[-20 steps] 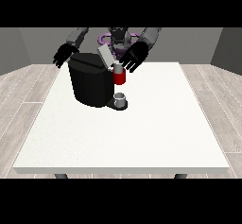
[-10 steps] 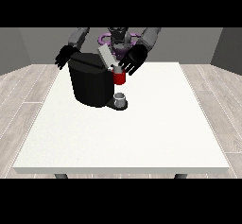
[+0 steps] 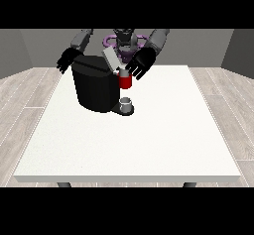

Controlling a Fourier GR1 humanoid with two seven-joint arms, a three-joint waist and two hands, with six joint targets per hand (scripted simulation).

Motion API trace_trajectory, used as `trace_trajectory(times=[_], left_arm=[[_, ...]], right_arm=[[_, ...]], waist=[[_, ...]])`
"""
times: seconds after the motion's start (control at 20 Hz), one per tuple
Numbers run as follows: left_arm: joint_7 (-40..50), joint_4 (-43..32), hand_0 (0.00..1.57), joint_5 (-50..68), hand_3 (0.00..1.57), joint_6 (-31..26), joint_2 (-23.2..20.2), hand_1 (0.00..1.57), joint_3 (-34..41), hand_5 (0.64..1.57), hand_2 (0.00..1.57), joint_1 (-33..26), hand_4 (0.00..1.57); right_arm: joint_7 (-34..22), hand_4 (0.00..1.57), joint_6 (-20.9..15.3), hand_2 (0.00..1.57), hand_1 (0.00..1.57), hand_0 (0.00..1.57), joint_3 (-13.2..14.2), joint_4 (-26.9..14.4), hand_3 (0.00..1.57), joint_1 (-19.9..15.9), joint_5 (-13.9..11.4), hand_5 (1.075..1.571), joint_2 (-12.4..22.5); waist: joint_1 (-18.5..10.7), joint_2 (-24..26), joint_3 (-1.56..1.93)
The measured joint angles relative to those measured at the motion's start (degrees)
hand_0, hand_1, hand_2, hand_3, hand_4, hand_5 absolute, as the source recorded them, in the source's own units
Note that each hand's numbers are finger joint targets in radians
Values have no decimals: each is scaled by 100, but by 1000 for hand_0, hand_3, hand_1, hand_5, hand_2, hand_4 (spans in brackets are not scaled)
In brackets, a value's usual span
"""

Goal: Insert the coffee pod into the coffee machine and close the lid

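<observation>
1. Black coffee machine [image 3: 94, 88] was seen on the white table [image 3: 149, 140], toward the robot's side, left of centre in the view.
2. Its grey lid [image 3: 110, 59] was raised and tilted – not closed.
3. A red thing at the machine [image 3: 125, 81] was noted just under the lid's lower end, above a small grey cup [image 3: 126, 103] on the machine's base.
4. The hand at the view's right [image 3: 140, 64] was held beside the lid and just above the red thing, fingers spread and fairly straight – open, nothing gripped; contact with the lid could not be told.
5. The hand at the view's left [image 3: 66, 60] was held behind the machine's upper left corner, fingers relaxed, nothing held.
6. The coffee pod was not plainly made out anywhere.
</observation>
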State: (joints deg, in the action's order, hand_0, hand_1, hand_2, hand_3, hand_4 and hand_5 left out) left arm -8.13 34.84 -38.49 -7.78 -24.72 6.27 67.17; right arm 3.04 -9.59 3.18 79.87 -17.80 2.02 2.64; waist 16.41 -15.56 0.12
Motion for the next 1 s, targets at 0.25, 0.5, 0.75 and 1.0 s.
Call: trace_trajectory(times=[0.25, 0.5, 0.75, 1.0], left_arm=[[-11, 24, 1073, -81, 967, 20, -18, 1073, -29, 1571, 1125, 33, 364], [-65, -6, 567, -149, 640, -24, -27, 567, -65, 1571, 810, -14, 235], [-210, 66, 0, -332, 0, -125, -114, 0, -225, 1571, 0, -6, 0], [-226, 47, 0, -431, 0, -300, -198, 0, -281, 1571, 0, 10, 0]], right_arm=[[49, 431, 42, 0, 0, 0, 67, -55, 0, -84, 58, 1571, 38], [75, 415, 39, 0, 0, 0, 21, -48, 0, 19, 46, 1571, -7], [53, 411, 0, 0, 0, 0, 12, -40, 0, -78, -6, 1571, 19], [94, 353, -32, 0, 0, 0, 27, -113, 0, -4, 5, 1571, -27]], waist=[[-38, -20, 1], [-38, 62, -5], [-53, 17, 12], [-81, 50, 5]])
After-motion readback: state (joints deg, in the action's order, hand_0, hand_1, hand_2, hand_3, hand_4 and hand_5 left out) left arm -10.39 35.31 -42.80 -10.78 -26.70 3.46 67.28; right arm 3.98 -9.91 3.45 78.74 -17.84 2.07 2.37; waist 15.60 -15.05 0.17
